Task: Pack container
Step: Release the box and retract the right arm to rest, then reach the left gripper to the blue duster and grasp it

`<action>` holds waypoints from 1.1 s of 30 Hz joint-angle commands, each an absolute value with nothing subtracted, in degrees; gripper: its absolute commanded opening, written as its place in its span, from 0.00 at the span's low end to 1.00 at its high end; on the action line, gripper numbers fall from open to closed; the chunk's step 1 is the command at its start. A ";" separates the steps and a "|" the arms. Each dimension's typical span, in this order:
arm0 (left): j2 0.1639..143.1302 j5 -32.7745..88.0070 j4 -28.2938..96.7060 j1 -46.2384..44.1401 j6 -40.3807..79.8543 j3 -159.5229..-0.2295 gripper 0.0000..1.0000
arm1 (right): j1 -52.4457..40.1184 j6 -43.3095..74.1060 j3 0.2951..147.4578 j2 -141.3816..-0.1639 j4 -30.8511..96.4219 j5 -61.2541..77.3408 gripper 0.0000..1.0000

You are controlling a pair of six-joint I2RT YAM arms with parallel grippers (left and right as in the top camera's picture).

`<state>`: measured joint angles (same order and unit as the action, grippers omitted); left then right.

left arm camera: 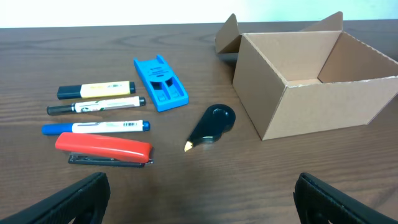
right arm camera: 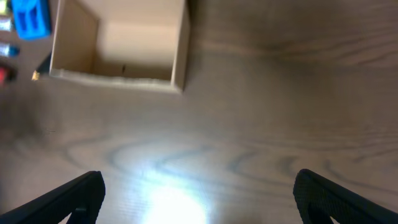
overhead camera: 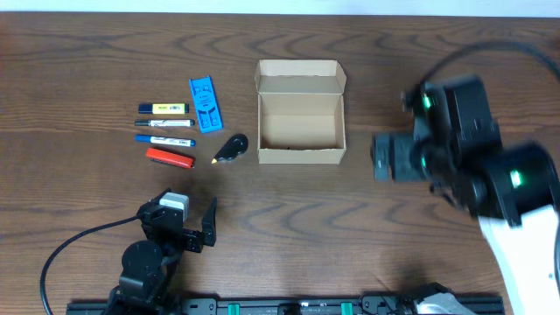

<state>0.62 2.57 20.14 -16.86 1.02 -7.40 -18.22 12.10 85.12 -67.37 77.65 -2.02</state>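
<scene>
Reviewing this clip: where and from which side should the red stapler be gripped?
Probably across its narrow width at mid-length, from straight above. The red stapler lies flat, long and slim, and the blue marker beside it is parallel but apart, leaving finger room.

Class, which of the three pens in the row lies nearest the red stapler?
The blue marker, with blue ends and a white barrel, lies right beside the red stapler; the black marker and yellow highlighter lie beyond it.

3 markers (overhead camera: 164, 123) left of container (overhead camera: 300, 156), stapler (overhead camera: 170, 157) before them, correction tape (overhead camera: 231, 148) beside container
</scene>
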 commanded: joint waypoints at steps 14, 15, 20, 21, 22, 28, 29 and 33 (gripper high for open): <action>0.25 1.91 20.32 -16.51 0.36 -6.11 0.95 | -17.76 5.63 74.81 -49.78 84.31 5.72 0.99; 0.25 1.91 20.32 -16.51 0.36 -6.11 0.95 | -17.76 6.79 74.81 -49.89 84.58 6.33 0.99; 0.25 1.91 20.32 -16.51 0.36 -6.11 0.95 | -17.76 7.01 74.81 -49.89 84.66 6.24 0.99; 0.25 1.91 20.32 -16.51 0.36 -6.11 0.95 | -17.76 7.01 74.81 -49.89 84.66 6.24 0.99; 0.25 1.91 20.32 -16.51 0.38 -6.11 0.95 | -17.76 7.01 74.81 -49.89 84.66 6.24 0.99; 0.25 2.00 20.27 -16.51 0.40 -6.11 0.95 | -17.76 7.01 74.81 -49.89 84.66 6.24 0.99; 0.25 2.07 20.29 -16.51 0.40 -6.11 0.95 | -17.76 7.01 74.81 -49.89 84.66 6.24 0.99; 0.25 2.83 20.29 -16.51 0.40 -6.11 0.95 | -17.76 7.01 74.81 -49.89 84.66 6.26 0.99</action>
<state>0.62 2.59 20.14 -16.86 1.02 -7.40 -18.22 6.11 75.20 -49.87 84.60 5.76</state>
